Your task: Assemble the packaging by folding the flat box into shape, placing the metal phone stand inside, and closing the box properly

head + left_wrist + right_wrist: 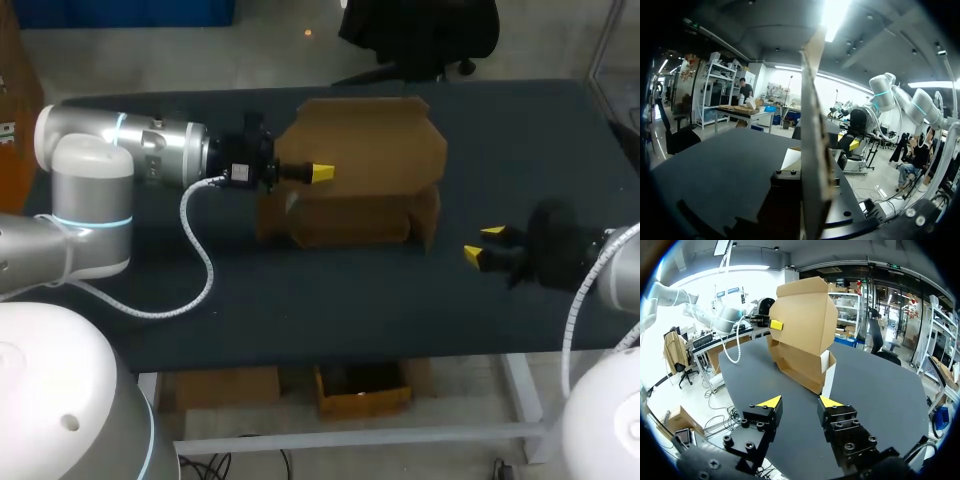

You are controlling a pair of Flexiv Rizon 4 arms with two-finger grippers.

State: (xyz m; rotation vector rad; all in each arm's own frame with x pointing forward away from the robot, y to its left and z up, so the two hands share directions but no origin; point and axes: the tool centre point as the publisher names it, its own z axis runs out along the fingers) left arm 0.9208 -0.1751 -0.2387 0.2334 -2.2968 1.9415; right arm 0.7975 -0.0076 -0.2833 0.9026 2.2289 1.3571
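A brown cardboard box (350, 218) stands mid-table with its big lid flap (365, 140) raised upright. My left gripper (322, 173) reaches in from the left and is shut on that flap. In the left wrist view the flap (815, 150) runs edge-on straight out from the gripper, and something white (790, 159) shows low in the box beside it. My right gripper (487, 245) hovers open to the right of the box, apart from it. In the right wrist view it (800, 402) holds nothing, and the box (802, 360) stands ahead. No metal phone stand is visible.
The dark table top (300, 300) has free room in front of the box and to its right. My left arm's white coiled cable (200, 250) hangs over the table's left part. The table's front edge runs close under my right arm.
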